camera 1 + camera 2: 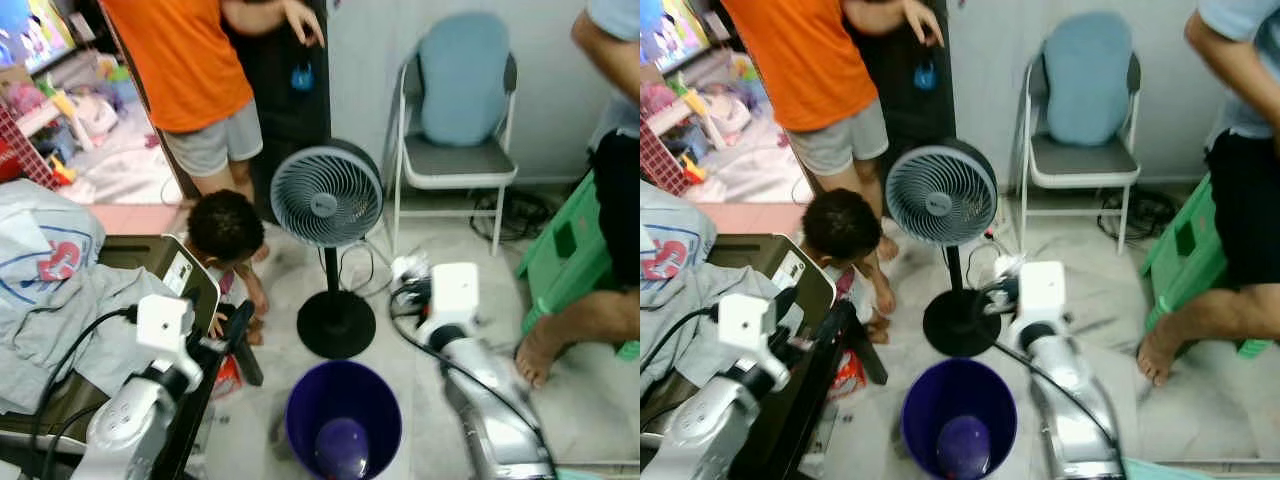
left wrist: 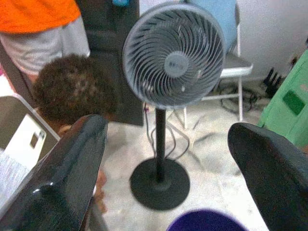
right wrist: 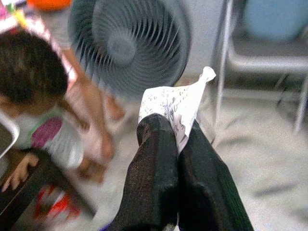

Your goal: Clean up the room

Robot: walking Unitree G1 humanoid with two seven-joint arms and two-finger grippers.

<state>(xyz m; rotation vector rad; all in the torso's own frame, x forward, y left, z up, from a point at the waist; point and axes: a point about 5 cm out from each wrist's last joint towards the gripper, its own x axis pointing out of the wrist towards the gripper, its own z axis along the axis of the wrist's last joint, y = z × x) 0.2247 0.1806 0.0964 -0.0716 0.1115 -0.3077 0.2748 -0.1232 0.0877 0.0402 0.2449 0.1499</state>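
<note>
One round purple plastic bin (image 1: pixel 343 415) is seen on the pale floor (image 1: pixel 590 400), low in the middle between the two silver arms. One grey standing fan (image 1: pixel 327 194) on a round black base is seen just behind the bin. One white folding chair (image 1: pixel 456 150) with a blue cushion is set against the wall behind the fan.

A crumpled white paper scrap with small black print (image 3: pixel 177 108) is held up in the right gripper (image 3: pixel 179 139), beside the fan's base and above the floor. Its two black fingers (image 3: pixel 154 183) are pressed tight together on the paper. The left gripper (image 2: pixel 166 163) is held over the edge of a dark surface (image 1: pixel 150 255) and points at the fan. Its two black fingers (image 2: pixel 62 178) are spread wide apart, and nothing is held between them.

Three people are seen: a small child (image 1: pixel 226 228) bent low beside the dark surface, a person in an orange shirt (image 1: pixel 180 60) behind the child, and a seated person's bare foot (image 1: pixel 538 352) on the right by a green plastic stool (image 1: pixel 562 255). Grey clothes (image 1: pixel 60 300) are piled on the dark surface.
</note>
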